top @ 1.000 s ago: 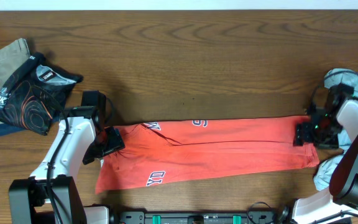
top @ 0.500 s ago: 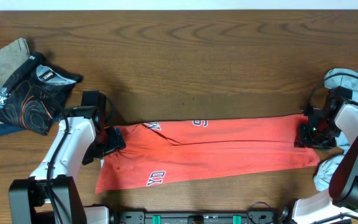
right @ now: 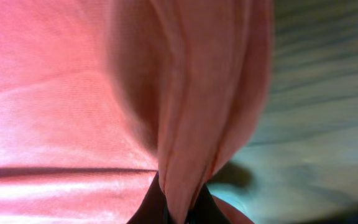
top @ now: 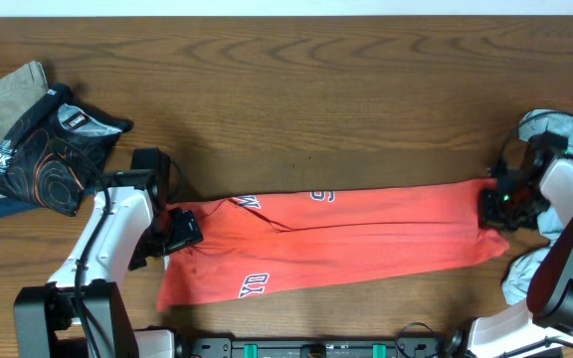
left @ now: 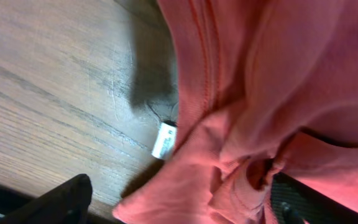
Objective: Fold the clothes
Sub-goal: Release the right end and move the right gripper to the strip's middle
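tee (top: 346,239): folded strip on table, spanning gripper to gripper
left gripper (top: 179,231): wide, astride tee's left end
right gripper (top: 493,209): pinching right-end fold
table (top: 346,89): brown wood

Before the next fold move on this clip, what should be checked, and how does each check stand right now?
1. Right tool shut on the red tee: ok.
2. Left tool gripping the tee's left end: not ok; jaws stand wide, cloth loose between them.
3. Tee lying as one long strip: ok.
4. Black garment apart from the tee: ok.
5. Grey tee apart from the right tool: cannot tell.
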`<state>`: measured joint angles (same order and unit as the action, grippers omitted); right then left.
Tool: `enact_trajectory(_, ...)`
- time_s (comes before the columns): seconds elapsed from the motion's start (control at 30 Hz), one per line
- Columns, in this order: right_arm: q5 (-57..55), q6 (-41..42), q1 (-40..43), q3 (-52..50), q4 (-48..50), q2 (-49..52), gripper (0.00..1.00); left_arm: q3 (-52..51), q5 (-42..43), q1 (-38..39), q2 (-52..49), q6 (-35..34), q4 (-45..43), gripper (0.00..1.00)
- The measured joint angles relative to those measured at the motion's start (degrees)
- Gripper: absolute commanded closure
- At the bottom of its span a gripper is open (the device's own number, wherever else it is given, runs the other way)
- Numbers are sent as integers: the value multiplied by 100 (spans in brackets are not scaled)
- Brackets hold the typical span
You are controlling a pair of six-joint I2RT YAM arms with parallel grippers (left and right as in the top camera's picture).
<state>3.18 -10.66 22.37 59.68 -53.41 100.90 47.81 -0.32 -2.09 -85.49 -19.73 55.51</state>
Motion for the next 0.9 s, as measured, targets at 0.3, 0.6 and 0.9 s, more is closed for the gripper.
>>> enact_trajectory(0.3, 219, 232, -815, 1082, -815, -2, 99, 0, 13, -2, 0, -20, 0, 2)
enact_trajectory(0.6, 295, 898, -2894, 1084, -765, -2, 99, 0, 208, -2, 0, -20, -50, 2)
enact_trajectory(0.9, 494, 1897, -4854, 1084, -516, -2, 91, 0, 278, -2, 0, -20, -52, 2)
